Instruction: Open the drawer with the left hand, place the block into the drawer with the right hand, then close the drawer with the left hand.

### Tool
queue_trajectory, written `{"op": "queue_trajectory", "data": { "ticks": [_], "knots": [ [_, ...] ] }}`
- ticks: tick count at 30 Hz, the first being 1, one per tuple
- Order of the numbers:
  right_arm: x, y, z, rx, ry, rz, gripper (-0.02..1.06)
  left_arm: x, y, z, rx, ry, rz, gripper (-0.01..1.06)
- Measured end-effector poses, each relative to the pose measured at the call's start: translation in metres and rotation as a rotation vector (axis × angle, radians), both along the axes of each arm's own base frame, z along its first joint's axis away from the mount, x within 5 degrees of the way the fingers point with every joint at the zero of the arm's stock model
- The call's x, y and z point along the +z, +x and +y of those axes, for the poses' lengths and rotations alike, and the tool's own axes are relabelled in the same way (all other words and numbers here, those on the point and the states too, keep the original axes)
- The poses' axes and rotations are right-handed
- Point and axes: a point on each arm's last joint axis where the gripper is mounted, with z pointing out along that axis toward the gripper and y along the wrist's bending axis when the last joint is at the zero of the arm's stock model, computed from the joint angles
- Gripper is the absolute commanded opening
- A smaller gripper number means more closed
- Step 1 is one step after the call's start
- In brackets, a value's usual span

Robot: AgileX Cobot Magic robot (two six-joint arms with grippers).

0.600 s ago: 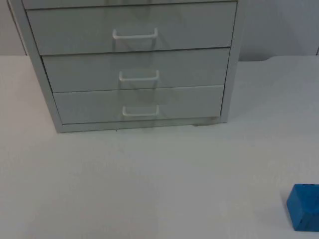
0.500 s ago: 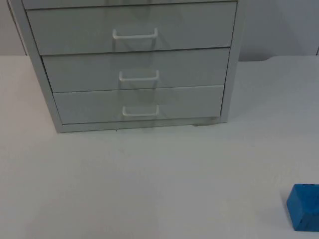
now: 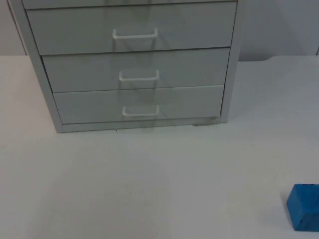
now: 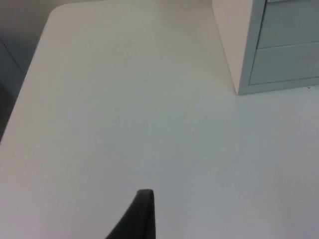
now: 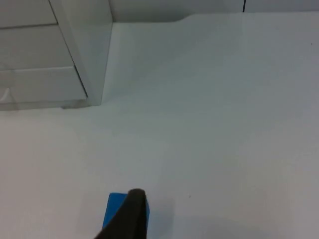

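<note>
1. We take the pale grey metal drawer cabinet [image 3: 134, 64] as our landmark; it stands at the far side of the white bench [image 3: 149, 184], and all of its visible drawers are shut.
2. The small blue solid block [image 3: 304, 207] rests on the bench well in front of the cabinet and off towards its right side, well apart from it.
3. We judge the block to be light, stiff and not fragile; its flat faces should suit a pinch across two opposite sides, near its middle.
4. The bottom drawer's thin white bar handle [image 3: 140, 111] looks rigid; we would hook or pinch it at its centre so the drawer slides out straight.
5. The left gripper [image 4: 142, 219] hangs over bare bench off the cabinet's left front corner; one fingertip shows, so we cannot tell how its jaws stand.
6. The right gripper [image 5: 130, 216] hangs in front of the cabinet's right corner, just by the block; again we cannot tell the state of its jaws.
7. The top view gives us the three handles; the left wrist view adds the cabinet's plain left side panel [image 4: 229, 35], and the right wrist view its right side [image 5: 84, 45].
</note>
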Motion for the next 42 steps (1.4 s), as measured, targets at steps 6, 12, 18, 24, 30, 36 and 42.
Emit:
{"op": "queue_trajectory", "data": {
  "ticks": [6, 12, 18, 24, 30, 36, 42],
  "knots": [
    [0.011, 0.029, 0.000, 0.001, -0.008, 0.046, 1.05, -0.004, 0.031, -0.003, -0.011, -0.033, 0.103, 1.05],
    [0.006, 0.062, 0.000, -0.003, -0.008, 0.125, 1.05, -0.006, 0.066, -0.003, -0.010, -0.033, 0.171, 1.05],
    [-0.011, 0.093, 0.000, -0.006, -0.011, 0.244, 1.05, -0.006, 0.091, -0.003, -0.010, -0.040, 0.207, 1.05],
    [-0.023, 0.109, 0.001, -0.006, -0.012, 0.330, 1.05, -0.014, 0.103, -0.004, -0.009, -0.054, 0.261, 1.05],
    [-0.026, 0.112, 0.001, -0.006, -0.012, 0.346, 1.05, -0.015, 0.106, -0.006, -0.023, -0.069, 0.261, 1.05],
    [-0.026, 0.113, 0.001, -0.007, -0.012, 0.340, 1.05, -0.013, 0.108, -0.012, -0.100, -0.092, 0.241, 1.01],
    [-0.025, 0.113, 0.000, -0.007, -0.012, 0.337, 1.05, 0.000, 0.116, -0.022, -0.198, -0.142, 0.208, 0.82]
  ]
}}
